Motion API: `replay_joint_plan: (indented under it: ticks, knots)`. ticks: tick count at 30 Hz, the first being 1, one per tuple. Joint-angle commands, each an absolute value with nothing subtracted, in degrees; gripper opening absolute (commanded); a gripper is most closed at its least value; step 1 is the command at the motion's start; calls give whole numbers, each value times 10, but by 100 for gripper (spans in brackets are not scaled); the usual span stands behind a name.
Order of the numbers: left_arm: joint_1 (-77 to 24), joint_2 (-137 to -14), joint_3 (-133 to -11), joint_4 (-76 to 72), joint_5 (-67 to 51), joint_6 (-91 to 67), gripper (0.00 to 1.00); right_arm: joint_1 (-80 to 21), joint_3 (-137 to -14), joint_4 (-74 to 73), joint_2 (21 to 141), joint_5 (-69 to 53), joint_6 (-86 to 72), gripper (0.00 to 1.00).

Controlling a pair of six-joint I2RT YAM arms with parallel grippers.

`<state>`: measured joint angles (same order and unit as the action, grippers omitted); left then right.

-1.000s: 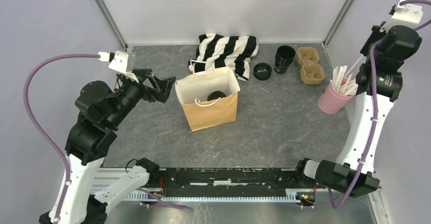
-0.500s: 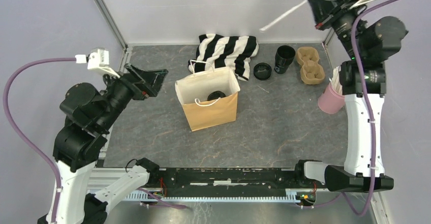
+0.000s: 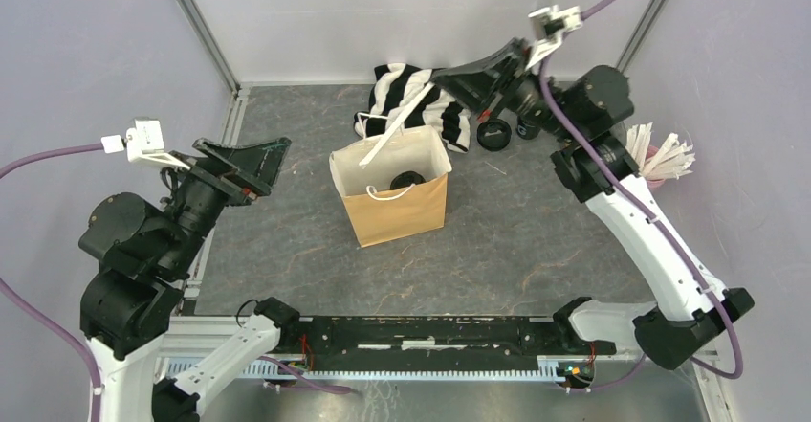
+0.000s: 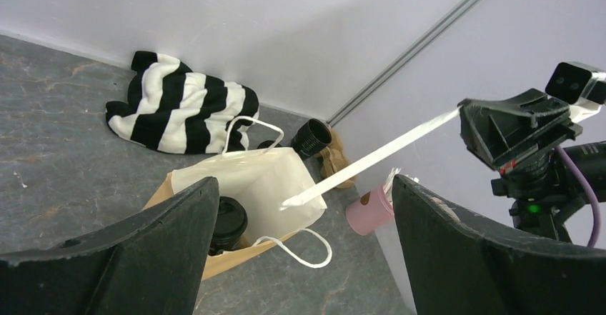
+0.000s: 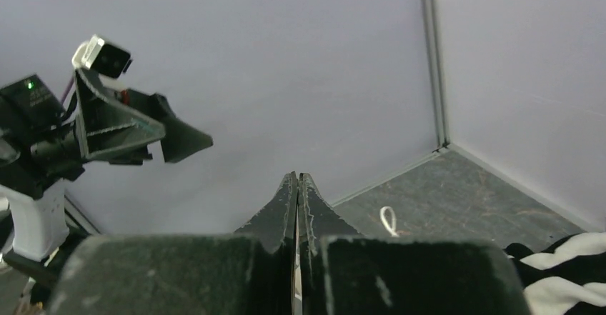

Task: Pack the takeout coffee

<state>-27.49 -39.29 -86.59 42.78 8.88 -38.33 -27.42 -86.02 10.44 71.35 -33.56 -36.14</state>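
One wrapped straw (image 3: pixel 397 127) clenched in right hand (image 3: pixel 445 79), tip angled over open paper bag (image 3: pixel 397 216) holding the takeout coffee (image 3: pixel 408 179); left hand (image 3: pixel 263 166) released, jaws spread, aside, likely giving room.

Right claw (image 3: pixel 448 79): moved from the right wall to above the paper bag (image 3: pixel 397 210); white straw (image 3: pixel 397 125) tip now at its mouth. Left claw (image 3: pixel 270 164): withdrawn farther left.
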Motion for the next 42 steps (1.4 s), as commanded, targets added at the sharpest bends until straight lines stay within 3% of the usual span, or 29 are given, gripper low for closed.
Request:
replay_joint_plan:
  ticks: [1,6,14,17,19,22,25,34,42]
  knots:
    - [-273,-410,-884,411,89,-356,96,-345,-897,38,732,-279,-252,0]
    - [-273,-409,-884,409,79,-348,96,-418,-916,-66,763,-212,-128,0]
    - [-273,-415,-899,424,78,-332,96,-506,-894,-95,812,-139,-58,0]
    - [-273,-420,-898,422,78,-333,96,-550,-920,-133,853,-132,-53,24]
    - [-273,-423,-902,420,78,-335,96,-559,-969,-201,877,-111,-24,47]
    - [-273,-421,-906,419,82,-345,97,-552,-1026,-288,863,21,-5,84]
    - [-273,-415,-908,415,81,-351,97,-529,-1075,-348,826,57,-13,97]
    - [-273,-422,-949,395,66,-342,97,-524,-1038,-381,619,99,-67,98]
    - [-273,-446,-1003,402,62,-312,98,-524,-1046,-421,529,187,-109,98]
